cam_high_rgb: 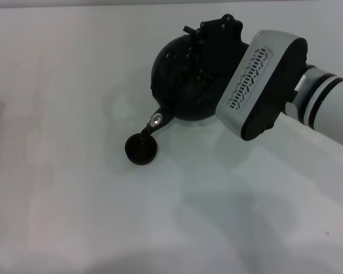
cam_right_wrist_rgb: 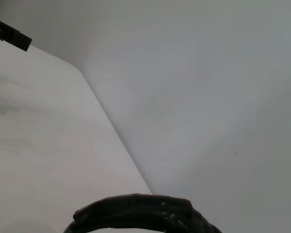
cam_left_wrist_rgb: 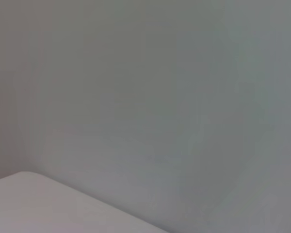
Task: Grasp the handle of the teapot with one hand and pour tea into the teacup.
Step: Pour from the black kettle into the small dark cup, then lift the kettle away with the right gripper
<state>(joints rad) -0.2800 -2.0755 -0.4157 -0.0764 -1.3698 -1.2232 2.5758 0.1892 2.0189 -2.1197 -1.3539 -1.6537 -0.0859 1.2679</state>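
The large round black teapot is tilted, with its short spout and silvery spot pointing down at the rim of the teacup. The teacup is a tiny dark bowl standing on the white table. My right gripper comes in from the right over the top of the pot and is shut on the handle, which it mostly hides in the head view. The ribbed black handle shows as an arch in the right wrist view. My left gripper is out of view.
The white table spreads to the left of and in front of the cup. My right arm's grey-white wrist housing hangs over the table's right part. The left wrist view shows only a table corner and a grey wall.
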